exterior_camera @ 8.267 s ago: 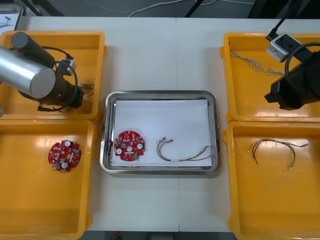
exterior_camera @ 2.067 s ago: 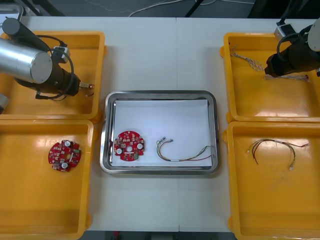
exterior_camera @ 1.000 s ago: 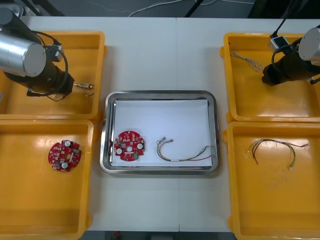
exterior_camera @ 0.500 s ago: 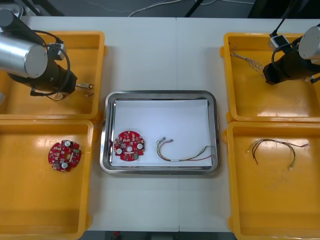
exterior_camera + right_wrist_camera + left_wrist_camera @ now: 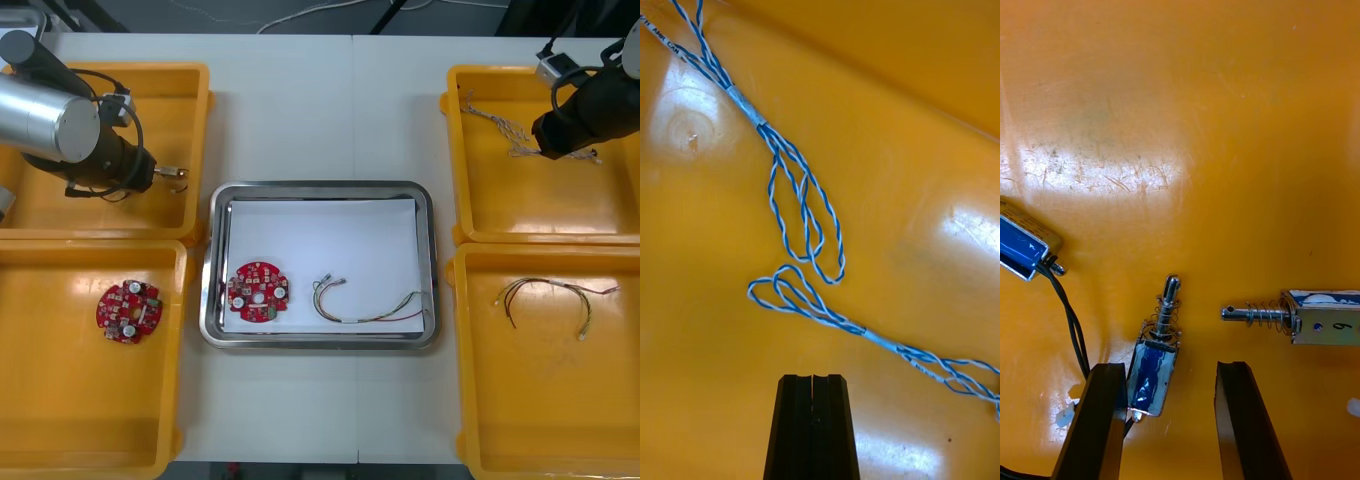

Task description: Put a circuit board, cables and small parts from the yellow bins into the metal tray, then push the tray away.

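In the far left yellow bin (image 5: 190, 120), my left gripper (image 5: 1171, 375) is open. A small metal part with a blue body (image 5: 1155, 360) lies on the bin floor between its fingers, close against one finger (image 5: 1101, 409). In the front view this gripper (image 5: 160, 172) sits near the bin's right wall. My right gripper (image 5: 812, 390) is shut with nothing in it, over the far right bin (image 5: 460, 150). A twisted blue and white cable (image 5: 801, 225) lies on the floor just beyond its tips. The metal tray (image 5: 320, 188) holds a red circuit board (image 5: 259, 292) and a cable (image 5: 370, 308).
Two more small metal parts (image 5: 1322, 319) (image 5: 1022, 244) lie beside the left fingers. The near left bin holds another circuit board (image 5: 129, 311). A dark cable (image 5: 550, 295) lies in the near right bin. Bare table shows in front of and behind the tray.
My right gripper has shut and its arm has come down low over the far right bin. The left arm has moved a little towards the tray. The cable stays on the bin floor.
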Controlling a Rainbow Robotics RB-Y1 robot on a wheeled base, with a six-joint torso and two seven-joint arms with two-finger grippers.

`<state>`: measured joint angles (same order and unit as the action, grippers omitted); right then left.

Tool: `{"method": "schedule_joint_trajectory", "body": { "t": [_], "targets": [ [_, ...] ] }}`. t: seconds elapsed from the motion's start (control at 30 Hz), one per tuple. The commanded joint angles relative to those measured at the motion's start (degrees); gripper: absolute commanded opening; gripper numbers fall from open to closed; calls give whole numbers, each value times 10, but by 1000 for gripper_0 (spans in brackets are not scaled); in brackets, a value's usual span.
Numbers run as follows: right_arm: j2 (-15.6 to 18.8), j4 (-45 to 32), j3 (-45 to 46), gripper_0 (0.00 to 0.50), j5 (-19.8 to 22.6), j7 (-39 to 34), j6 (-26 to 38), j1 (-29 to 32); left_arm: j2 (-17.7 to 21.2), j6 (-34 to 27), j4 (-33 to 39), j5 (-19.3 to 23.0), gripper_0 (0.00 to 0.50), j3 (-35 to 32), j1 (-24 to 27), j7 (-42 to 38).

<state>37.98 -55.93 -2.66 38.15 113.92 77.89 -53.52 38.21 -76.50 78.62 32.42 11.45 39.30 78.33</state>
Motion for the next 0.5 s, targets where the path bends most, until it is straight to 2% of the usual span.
{"method": "schedule_joint_trajectory", "body": {
  "t": [0.03, 0.17, 0.4, 0.47, 0.5],
  "targets": [
    [19, -23, 38, 0, 1, 21, 46, -22, -8, 7, 0, -2, 342, 8, 29, 79],
    [19, -23, 49, 0, 10, 22, 76, -22, -10, 15, -7, -10, 340, 11, 30, 79],
    [19, -23, 49, 0, 13, 26, 79, -22, -14, 26, -14, -16, 324, 14, 29, 81],
    [19, -23, 49, 33, 12, 27, 79, -22, -15, 26, -14, -17, 325, 14, 29, 81],
    [18, -23, 49, 142, 11, 28, 77, -22, -15, 26, -15, -17, 326, 14, 29, 81]
  ]
}}
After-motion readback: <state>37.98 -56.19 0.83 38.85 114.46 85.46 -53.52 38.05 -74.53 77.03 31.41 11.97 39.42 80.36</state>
